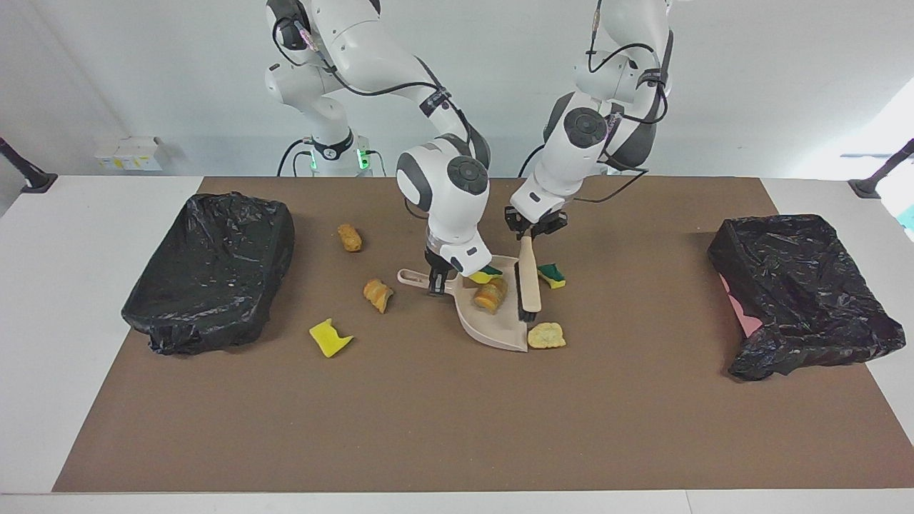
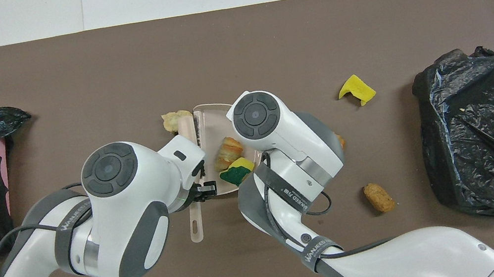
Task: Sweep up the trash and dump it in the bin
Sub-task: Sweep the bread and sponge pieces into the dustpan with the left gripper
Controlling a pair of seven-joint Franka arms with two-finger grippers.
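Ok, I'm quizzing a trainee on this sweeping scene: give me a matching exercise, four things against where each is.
Things:
1 brush
2 dustpan
3 orange-brown lump
4 pale lump

Places:
a inside the dustpan
b held by the left gripper
c just outside the dustpan's open edge
d held by the right gripper

Pairs: 1-b, 2-d, 3-a, 4-c
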